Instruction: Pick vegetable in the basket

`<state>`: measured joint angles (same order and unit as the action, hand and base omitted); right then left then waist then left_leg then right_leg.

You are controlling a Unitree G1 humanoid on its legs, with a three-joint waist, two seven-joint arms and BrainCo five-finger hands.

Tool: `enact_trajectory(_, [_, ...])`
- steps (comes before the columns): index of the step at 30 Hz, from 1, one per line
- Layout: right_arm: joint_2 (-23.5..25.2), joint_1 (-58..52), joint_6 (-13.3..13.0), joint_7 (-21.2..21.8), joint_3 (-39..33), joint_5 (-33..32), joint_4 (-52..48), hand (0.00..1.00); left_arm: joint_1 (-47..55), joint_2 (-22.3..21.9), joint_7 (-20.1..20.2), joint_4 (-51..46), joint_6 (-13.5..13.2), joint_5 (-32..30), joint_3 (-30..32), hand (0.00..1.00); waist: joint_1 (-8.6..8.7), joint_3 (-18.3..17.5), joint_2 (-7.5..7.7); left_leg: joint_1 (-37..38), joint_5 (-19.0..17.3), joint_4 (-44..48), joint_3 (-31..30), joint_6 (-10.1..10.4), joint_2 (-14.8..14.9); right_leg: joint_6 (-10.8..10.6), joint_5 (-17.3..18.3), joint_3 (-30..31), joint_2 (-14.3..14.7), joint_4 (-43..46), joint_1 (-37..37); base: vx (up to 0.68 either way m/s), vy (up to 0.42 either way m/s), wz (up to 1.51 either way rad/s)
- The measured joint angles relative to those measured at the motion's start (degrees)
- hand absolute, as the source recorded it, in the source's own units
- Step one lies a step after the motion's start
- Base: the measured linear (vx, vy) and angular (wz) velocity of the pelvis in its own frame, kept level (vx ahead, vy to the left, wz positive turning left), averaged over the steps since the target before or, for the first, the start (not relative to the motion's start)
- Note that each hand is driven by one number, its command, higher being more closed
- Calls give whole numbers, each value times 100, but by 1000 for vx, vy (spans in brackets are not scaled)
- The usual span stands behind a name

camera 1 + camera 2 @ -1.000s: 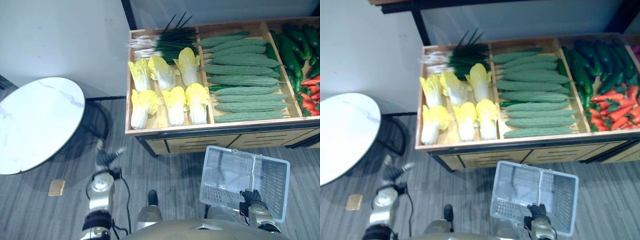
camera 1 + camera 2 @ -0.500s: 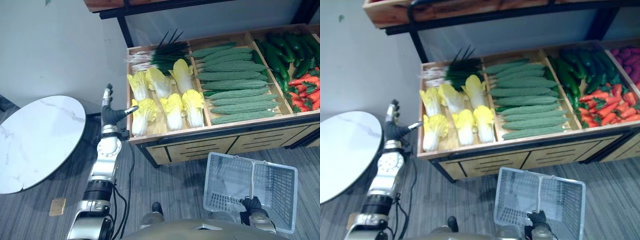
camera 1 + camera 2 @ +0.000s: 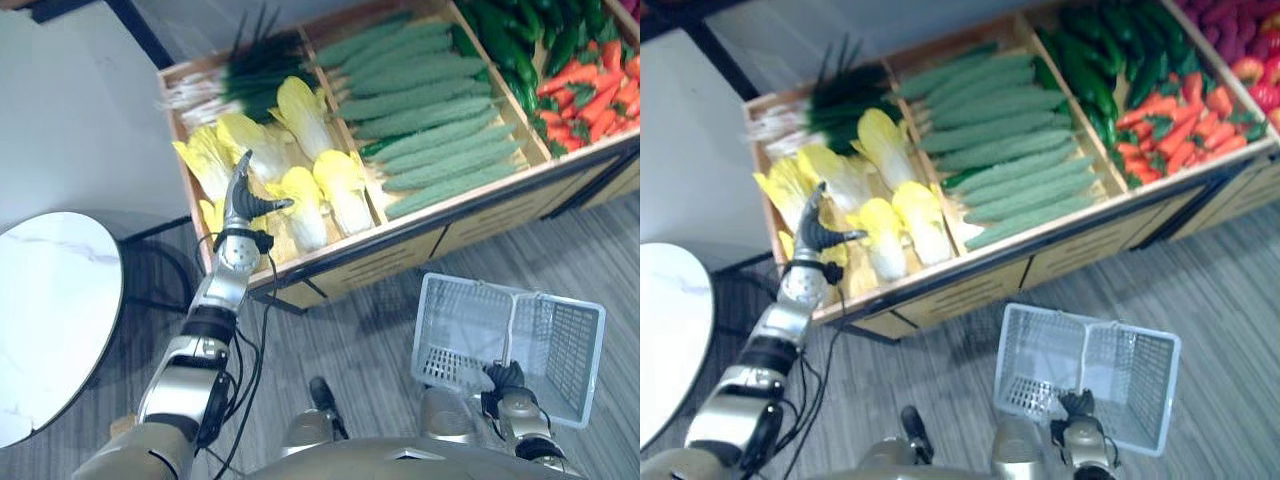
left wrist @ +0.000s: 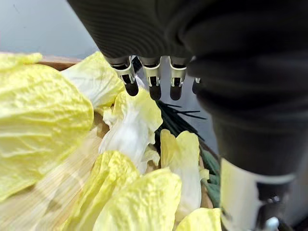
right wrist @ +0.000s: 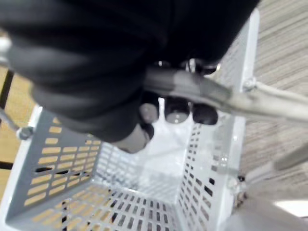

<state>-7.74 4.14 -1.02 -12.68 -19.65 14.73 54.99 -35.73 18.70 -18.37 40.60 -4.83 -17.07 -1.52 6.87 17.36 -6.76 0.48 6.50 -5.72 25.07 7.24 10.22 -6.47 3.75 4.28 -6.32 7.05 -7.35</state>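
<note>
Several napa cabbages (image 3: pixel 303 115) lie in the leftmost compartment of the wooden produce stand (image 3: pixel 400 235), and our left hand (image 3: pixel 243 200) hovers over the near row of them. Its fingers (image 4: pixel 152 79) are stretched straight toward the far side, the thumb is splayed out to the right, and it holds nothing.

What matters to us is how the closest cabbage (image 3: pixel 308 225) lies. It sits just right of the hand, with its leafy end under the thumb's tip. Its long axis runs near to far, white stem toward the near rim and yellow leaves pointing away. Our fingers point much the same way, so the palm lines up with the head instead of crossing it. We judge that a grasp calls for a short shift right and down, so that fingers and thumb can close across the head's width. A second cabbage (image 3: pixel 208 215) peeks out on the hand's left side, mostly hidden by it.

Our right hand (image 3: pixel 505 380) is at the near right, curled round the handle (image 5: pixel 202 91) of the white plastic basket (image 3: pixel 570 345). The basket is empty and well apart from the cabbages, nearer to us and further right. The left hand is therefore the one placed to pick. Bitter gourds (image 3: pixel 430 110) fill the next compartment to the right, beyond its present position.
</note>
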Motion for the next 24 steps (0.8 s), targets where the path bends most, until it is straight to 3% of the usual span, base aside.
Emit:
enact_trajectory(7, [11,329,-67,-172,-37,-226,-83,100,-509,36,-116,568,48,-52,86,0,1,460,83,-245,41,0,307,-6,-19,-6,-19,298,43,306,-552,-33,-5,-18])
enact_trajectory(8, [33,331,-67,-203,-69,-242,-122,100,-620,61,-143,571,44,-58,89,100,0,480,95,-331,59,0,347,-27,-22,-9,-22,310,43,351,-665,-30,-3,-3])
enact_trajectory(16, [98,489,-71,-328,4,-333,-313,100,-1231,-15,-51,821,77,-59,172,100,-1,711,220,-533,69,-3,597,-42,-57,-68,-119,486,31,433,-1037,-29,1,-11])
enact_trajectory(24, [103,478,-67,-326,25,-341,-244,100,-1350,-30,63,1008,203,-55,149,100,-15,748,242,-318,76,-1,561,-49,-44,-69,-136,398,-6,351,-714,53,-2,5])
